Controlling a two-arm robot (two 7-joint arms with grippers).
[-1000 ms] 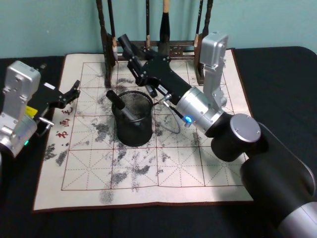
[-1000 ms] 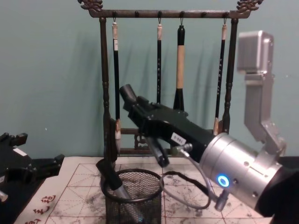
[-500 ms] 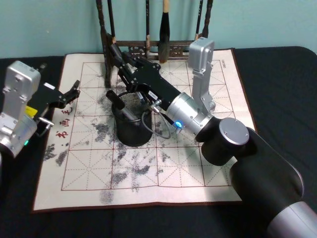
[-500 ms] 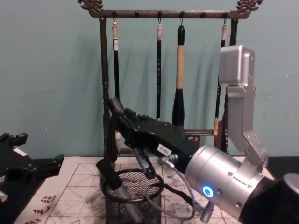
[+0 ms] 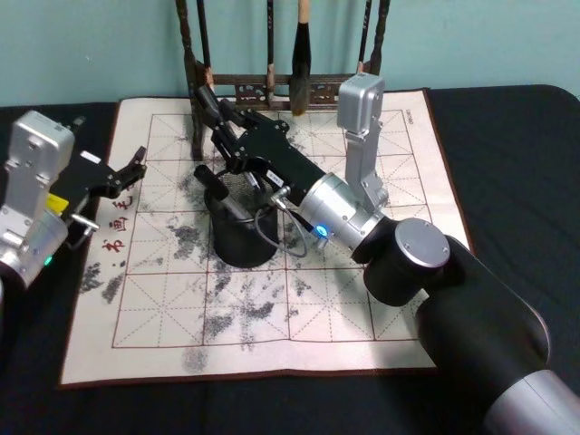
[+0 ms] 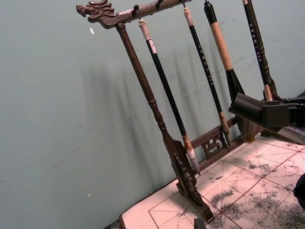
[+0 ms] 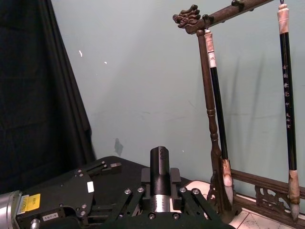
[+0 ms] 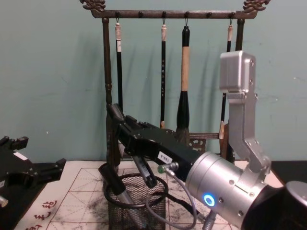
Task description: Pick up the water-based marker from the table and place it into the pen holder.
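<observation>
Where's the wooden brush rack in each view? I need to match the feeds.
Head view: brush rack at top centre, standing at the mat's far edge.
Chest view: spans the background, its top bar near the upper edge.
Left wrist view: slants across the middle.
Right wrist view: at the right side, against the wall.
Shared landmark: its leftmost hanging brush.

The right tool [image 5: 210, 101] hides the pen holder's [image 5: 243, 246] far rim; the marker's [image 8: 117, 188] lower end blurs behind mesh.
</observation>
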